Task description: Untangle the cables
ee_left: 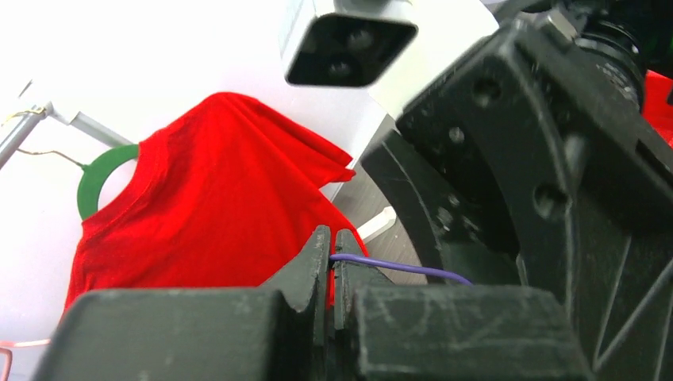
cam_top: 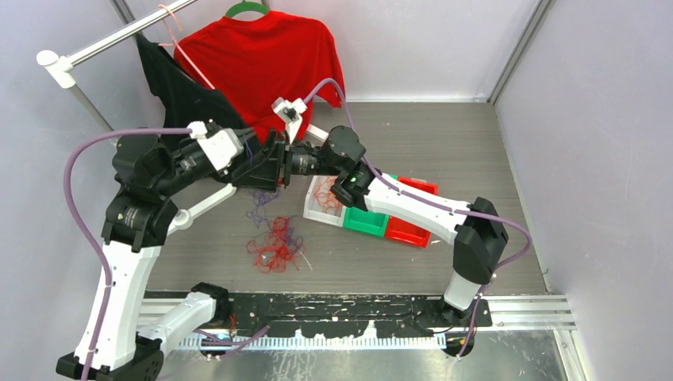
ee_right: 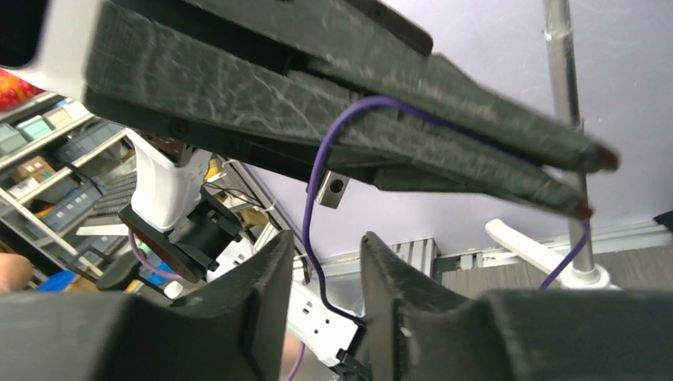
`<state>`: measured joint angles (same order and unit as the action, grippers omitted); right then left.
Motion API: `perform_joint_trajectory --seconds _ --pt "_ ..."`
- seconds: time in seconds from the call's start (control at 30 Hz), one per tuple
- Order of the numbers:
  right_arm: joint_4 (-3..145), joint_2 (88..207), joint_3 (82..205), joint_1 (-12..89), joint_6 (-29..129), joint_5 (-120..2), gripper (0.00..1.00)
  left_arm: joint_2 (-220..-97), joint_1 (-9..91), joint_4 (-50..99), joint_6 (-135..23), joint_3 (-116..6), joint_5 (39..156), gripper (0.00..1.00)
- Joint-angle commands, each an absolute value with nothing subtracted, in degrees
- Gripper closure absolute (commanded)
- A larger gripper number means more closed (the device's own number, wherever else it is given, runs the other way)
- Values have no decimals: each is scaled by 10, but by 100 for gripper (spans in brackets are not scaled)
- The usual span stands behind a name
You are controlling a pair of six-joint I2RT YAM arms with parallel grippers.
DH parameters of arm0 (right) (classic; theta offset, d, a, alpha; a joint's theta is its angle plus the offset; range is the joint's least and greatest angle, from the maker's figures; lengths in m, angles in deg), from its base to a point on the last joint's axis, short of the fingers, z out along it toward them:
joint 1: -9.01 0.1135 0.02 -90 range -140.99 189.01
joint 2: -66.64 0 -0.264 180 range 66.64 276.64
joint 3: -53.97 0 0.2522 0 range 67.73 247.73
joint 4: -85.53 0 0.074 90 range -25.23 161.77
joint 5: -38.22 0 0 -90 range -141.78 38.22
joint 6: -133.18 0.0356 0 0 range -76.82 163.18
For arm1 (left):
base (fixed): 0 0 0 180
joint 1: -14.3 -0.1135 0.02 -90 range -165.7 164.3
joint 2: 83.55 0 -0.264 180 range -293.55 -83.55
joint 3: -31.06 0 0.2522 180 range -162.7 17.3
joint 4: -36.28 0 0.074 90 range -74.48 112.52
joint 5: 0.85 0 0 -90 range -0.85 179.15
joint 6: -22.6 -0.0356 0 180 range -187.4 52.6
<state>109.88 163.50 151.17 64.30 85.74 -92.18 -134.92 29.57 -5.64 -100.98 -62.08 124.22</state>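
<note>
Your right jaws sit nearest the lens, parted, with a purple wire point(ee_right: 311, 198) dropping through the gap and touching neither side that you can see. Just beyond, your left jaws are clenched on that same wire, which arcs out of their pinch. The step in hand looks like a two-handed pull on one strand, with both arms raised above the table point(cam_top: 444, 151). Next you'd want to close the right jaws squarely on the wire, then draw the arms apart slowly so the strand slides free rather than cinching. Below, the tangle point(cam_top: 275, 244), mostly red with some purple, lies on the table, with a loose purple clump point(cam_top: 264, 208) just behind it. Further back, red strands lie in a white tray point(cam_top: 324, 197), half covered by the right arm point(cam_top: 413, 208). From above the jaws overlap, and you can't trace the held wire down to the pile.
</note>
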Motion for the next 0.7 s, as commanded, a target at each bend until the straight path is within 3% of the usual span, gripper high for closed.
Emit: perform_joint_trajectory --seconds 0.0,0.27,0.67 --pt "1146 1640 1509 645 882 -928 64 -1359 296 -25 -1023 -658 1214 100" --pt "1139 1675 1467 645 896 -900 75 -1393 296 -9 -1029 -714 1205 100" --pt "1118 1711 1365 651 854 -833 79 -1435 296 89 -1058 -807 1160 100"
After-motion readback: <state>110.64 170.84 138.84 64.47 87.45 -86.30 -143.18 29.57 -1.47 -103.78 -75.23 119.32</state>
